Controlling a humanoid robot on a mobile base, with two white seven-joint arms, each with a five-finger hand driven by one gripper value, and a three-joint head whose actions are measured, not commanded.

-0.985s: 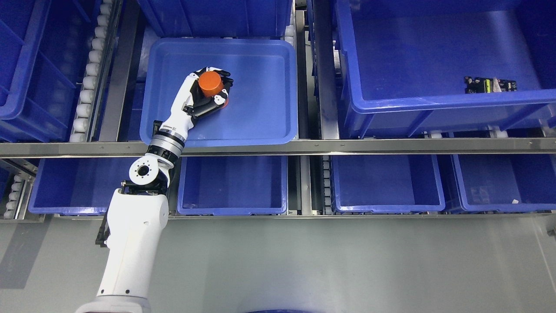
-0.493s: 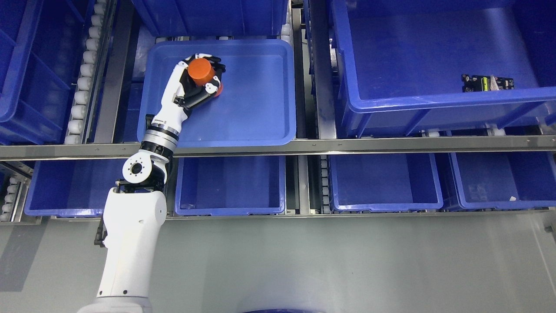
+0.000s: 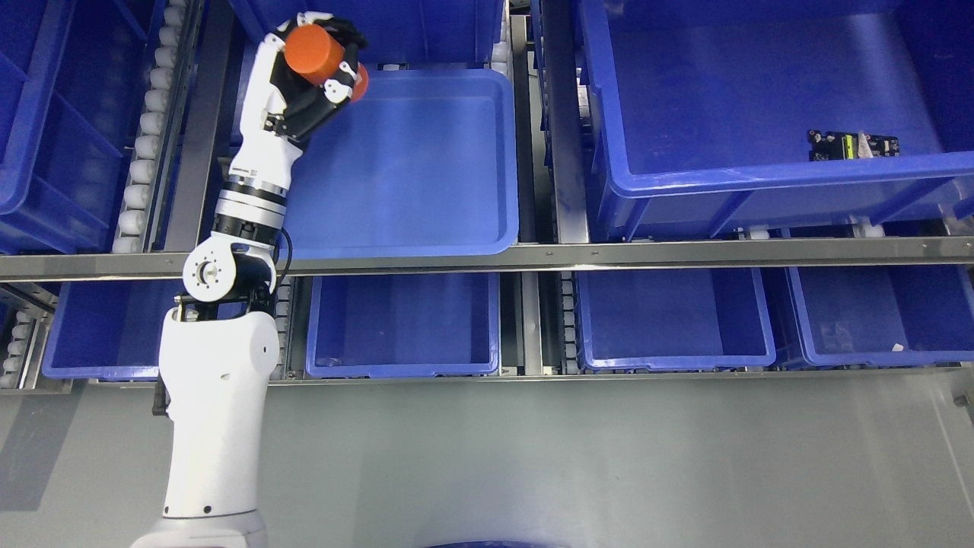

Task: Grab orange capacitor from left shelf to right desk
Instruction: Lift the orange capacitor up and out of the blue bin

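Warehouse: blue bins point(image 3: 670, 183) on roller racks point(image 3: 144, 167).

open floor point(image 3: 533, 457) below shelves, steel rail point(image 3: 609, 255) crossing, bin walls point(image 3: 517, 152) hemming tray

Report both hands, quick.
Left hand: closed on the orange capacitor.
Right hand: not in view.
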